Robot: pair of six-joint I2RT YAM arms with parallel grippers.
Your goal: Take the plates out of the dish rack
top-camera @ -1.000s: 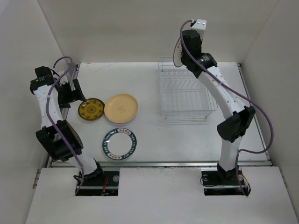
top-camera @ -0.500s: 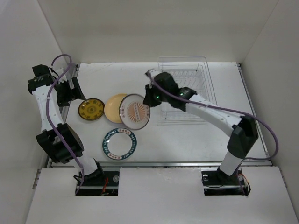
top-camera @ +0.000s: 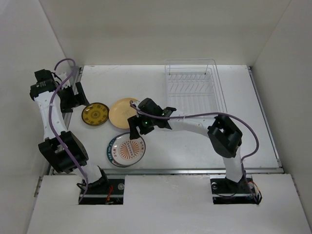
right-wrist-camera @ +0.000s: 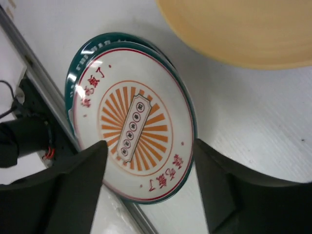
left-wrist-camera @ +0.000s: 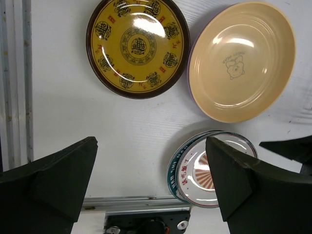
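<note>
Two glossy round plates stacked flat on the matte white table (top-camera: 195,141) near the arms: a white plate with an orange sunburst (top-camera: 129,150) on top of a teal-rimmed plate (top-camera: 109,146). Farther back, a yellow plate (top-camera: 95,114) with a brown patterned rim, just beside a plain pale orange plate (top-camera: 124,113). Right gripper (right-wrist-camera: 150,146) spread wide above the stack, holding nothing; left gripper (left-wrist-camera: 151,146) even wider, empty-fingered; thin-wire rectangular dish rack (top-camera: 195,87) far right, well apart from the plates.

Teal-rimmed plate (right-wrist-camera: 80,56) mostly hidden under orange-centred plate (right-wrist-camera: 134,129); pale orange plate (right-wrist-camera: 243,29) cut off at top.
</note>
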